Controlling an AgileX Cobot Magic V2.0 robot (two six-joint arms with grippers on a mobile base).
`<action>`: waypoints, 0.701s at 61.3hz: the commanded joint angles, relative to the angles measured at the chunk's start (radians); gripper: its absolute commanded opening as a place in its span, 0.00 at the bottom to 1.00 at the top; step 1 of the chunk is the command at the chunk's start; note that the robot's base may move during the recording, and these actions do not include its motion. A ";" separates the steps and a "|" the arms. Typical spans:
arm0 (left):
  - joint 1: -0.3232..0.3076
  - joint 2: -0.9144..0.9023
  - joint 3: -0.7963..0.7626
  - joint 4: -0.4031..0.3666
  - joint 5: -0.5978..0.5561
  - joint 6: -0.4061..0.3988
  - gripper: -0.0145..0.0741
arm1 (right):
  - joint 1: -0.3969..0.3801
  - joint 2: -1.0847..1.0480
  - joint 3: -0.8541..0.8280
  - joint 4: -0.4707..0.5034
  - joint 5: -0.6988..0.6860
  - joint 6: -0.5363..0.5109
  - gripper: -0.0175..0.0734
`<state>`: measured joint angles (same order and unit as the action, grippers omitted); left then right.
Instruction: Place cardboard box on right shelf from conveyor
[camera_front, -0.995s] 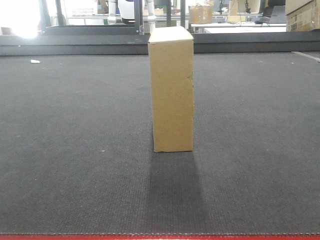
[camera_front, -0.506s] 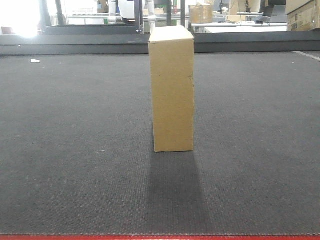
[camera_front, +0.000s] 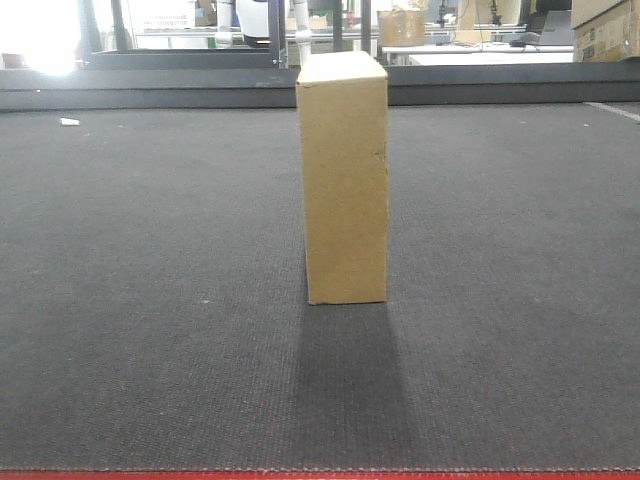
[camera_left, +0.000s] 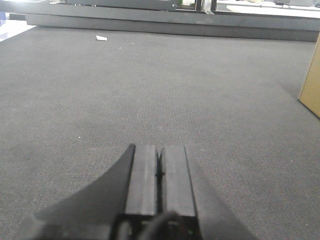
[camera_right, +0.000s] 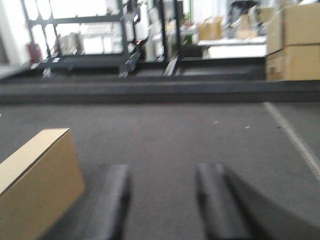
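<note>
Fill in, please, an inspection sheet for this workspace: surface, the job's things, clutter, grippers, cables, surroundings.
Surface: dark grey, finely textured conveyor belt, flat and matte, with a thin red edge strip at its near border.
Job's things: plain tan, narrow cardboard box stands upright on the belt, and no gripper touches it; the right shelf is not identifiable in these views.
Clutter: one small white scrap on the belt, far left.
Grippers: left gripper shut and empty; right gripper open and empty, with the box to its left.
Cables: nothing seen.
Surroundings: large brown cartons stacked beyond the belt on the right; dark metal racks behind.
</note>
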<state>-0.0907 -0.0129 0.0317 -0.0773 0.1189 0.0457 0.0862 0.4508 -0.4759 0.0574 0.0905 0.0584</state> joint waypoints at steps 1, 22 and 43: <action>-0.004 -0.014 0.005 -0.006 -0.086 0.000 0.03 | 0.061 0.144 -0.123 -0.032 -0.049 0.004 0.88; -0.004 -0.014 0.005 -0.006 -0.086 0.000 0.03 | 0.402 0.661 -0.640 -0.057 0.348 0.021 0.88; -0.004 -0.014 0.005 -0.006 -0.086 0.000 0.03 | 0.610 1.112 -1.204 -0.334 0.826 0.529 0.87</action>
<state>-0.0907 -0.0129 0.0317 -0.0773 0.1189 0.0457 0.6678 1.5337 -1.5501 -0.1775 0.8525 0.4752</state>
